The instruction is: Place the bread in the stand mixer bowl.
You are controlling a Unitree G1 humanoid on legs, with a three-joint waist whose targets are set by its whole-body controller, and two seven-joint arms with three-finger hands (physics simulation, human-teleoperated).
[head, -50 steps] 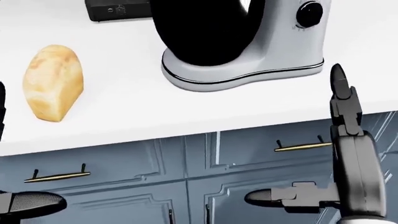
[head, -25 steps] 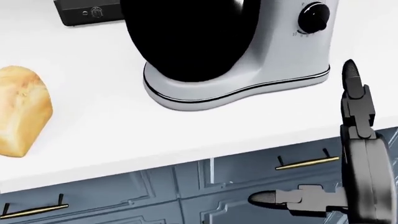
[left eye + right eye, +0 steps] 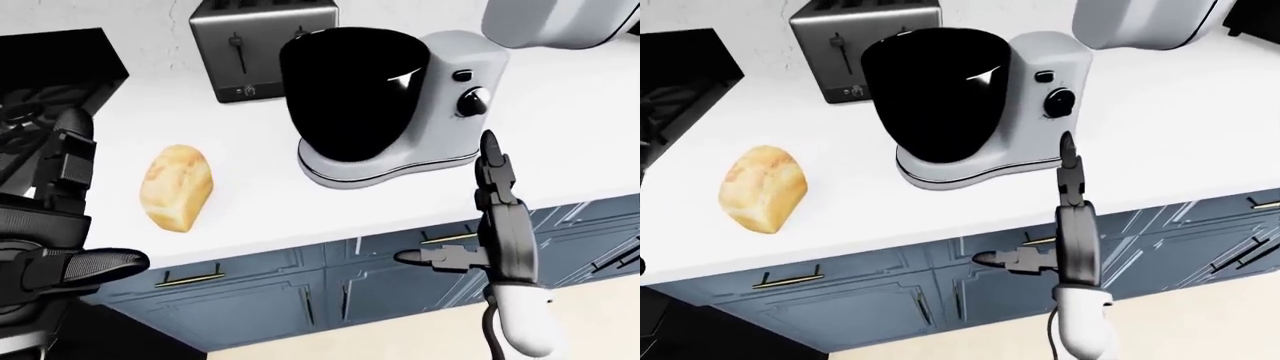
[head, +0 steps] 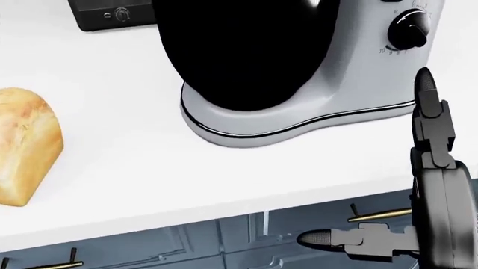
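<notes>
While your right hand (image 3: 497, 225) is hanging at the counter's lower edge, its fingers (image 3: 492, 161) are standing spread: one is pointing up toward the mixer's base, another (image 3: 432, 257) is sticking out sideways over the cabinet fronts, and nothing is sitting between them. In the left-eye view the white forearm is dropping away below it to the bottom edge.

Your left hand (image 3: 55, 217) is showing at the left edge of the left-eye view, fingers likewise apart, one (image 3: 70, 146) raised and one (image 3: 95, 264) jutting right over the cabinets. It is gripping nothing and is sitting apart from the bread, to its left.

The bread (image 3: 178, 186) is lying on the white counter (image 3: 250, 214), near its lower edge, well left of the mixer and untouched by either hand. In the head view only its right part is showing at the left border.

The mixer (image 3: 1045, 112) is standing mid-counter with its black bowl (image 3: 932, 94) seated on the base and a dial (image 3: 1058, 103) on its side. It is reaching off the top of the head view.

A toaster (image 3: 263, 49) is sitting against the wall above the bowl. A black stove (image 3: 50, 90) is filling the upper left. Blue cabinets (image 3: 890, 289) with brass handles (image 3: 788, 279) are running below the counter.
</notes>
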